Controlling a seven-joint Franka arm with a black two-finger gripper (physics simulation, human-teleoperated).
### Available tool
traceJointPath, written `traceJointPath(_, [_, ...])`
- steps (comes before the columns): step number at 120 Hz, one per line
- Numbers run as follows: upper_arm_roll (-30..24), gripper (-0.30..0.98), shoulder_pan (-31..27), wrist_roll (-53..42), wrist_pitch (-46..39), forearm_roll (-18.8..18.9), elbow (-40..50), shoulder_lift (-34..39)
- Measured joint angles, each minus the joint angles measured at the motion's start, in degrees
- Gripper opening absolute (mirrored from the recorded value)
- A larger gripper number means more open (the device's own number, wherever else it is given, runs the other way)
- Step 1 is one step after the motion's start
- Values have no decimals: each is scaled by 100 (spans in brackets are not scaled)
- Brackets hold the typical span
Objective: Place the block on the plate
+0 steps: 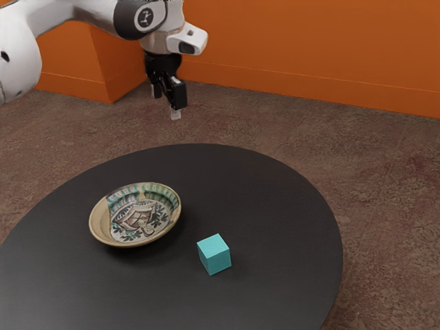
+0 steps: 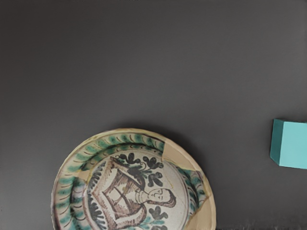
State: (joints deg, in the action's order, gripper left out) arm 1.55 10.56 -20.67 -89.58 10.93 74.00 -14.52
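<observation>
The gripper [image 1: 166,102] stands wide open, its two fingers well apart with a clear gap between their pale tips. It holds nothing and touches nothing, hanging in the air well above the round black table [image 1: 265,199] and pointing down.

The turquoise block [image 1: 214,254] sits on the tabletop, apart from the patterned plate [image 1: 135,214] and near it, towards the exterior view's right. It is not on the plate, and bare tabletop lies between the two. The plate, which has a raised tan rim, rests face up on the table.

The wrist view takes in part of the plate, with a figure and leaves painted on it, and part of the block.
</observation>
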Motion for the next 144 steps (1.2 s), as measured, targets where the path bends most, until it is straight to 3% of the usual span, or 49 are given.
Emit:
traceJointPath(28, [-74, 69, 105, -1025, -62, -48, 59, -624])
traceJointPath(57, [-253, 68, 73, -1740, -445, -1207, 746, -803])
traceJointPath(78, [-255, 69, 82, -1937, -805, -1651, 1617, -774])
traceJointPath(103, [-348, 69, 345, -1946, -1670, -1807, 2453, -879])
traceJointPath(144, [-358, 69, 163, -1879, -3286, -1868, 3100, -1126])
